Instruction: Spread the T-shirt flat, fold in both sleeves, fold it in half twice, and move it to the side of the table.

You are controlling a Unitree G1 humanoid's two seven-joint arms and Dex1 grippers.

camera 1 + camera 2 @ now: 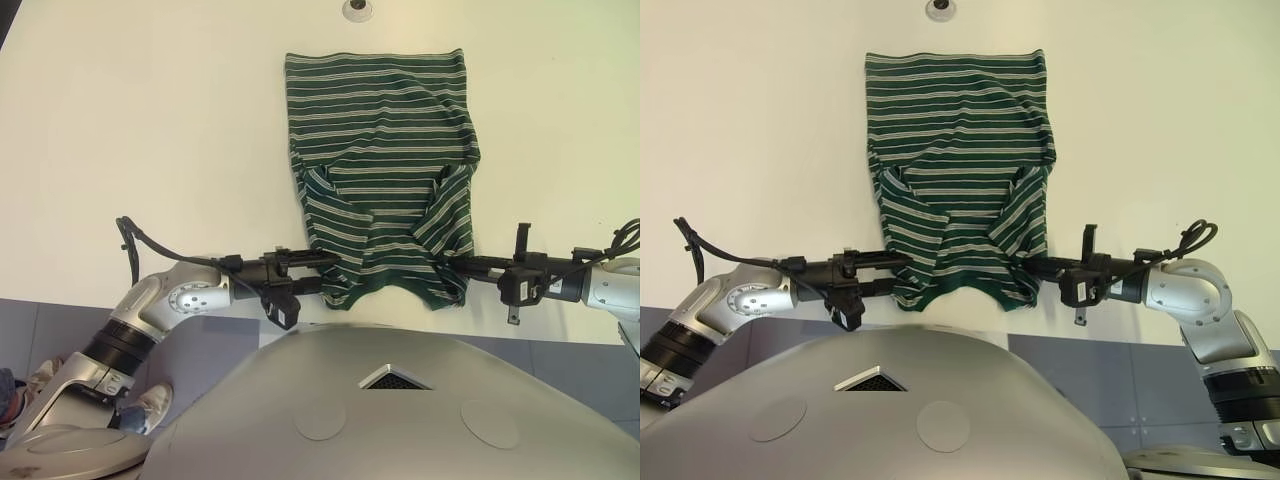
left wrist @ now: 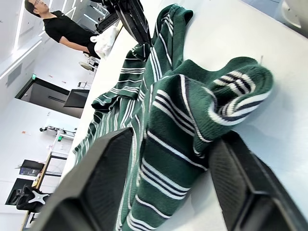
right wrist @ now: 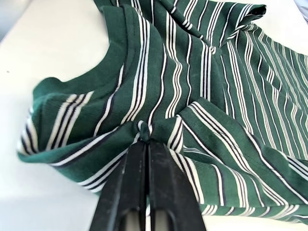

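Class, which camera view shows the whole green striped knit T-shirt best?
The left eye view: the whole green striped knit T-shirt lies in frame on the cream table. The right eye view matches; both wrist views give close-ups of bunched fabric.

The left arm and right arm are bent at the elbow, with level forearms turned inward so the pincers point at each other. The left gripper has its fingers spread, with shirt cloth bunched between them. The right gripper is pressed together, with a small fold of shirt nipped at its tips.
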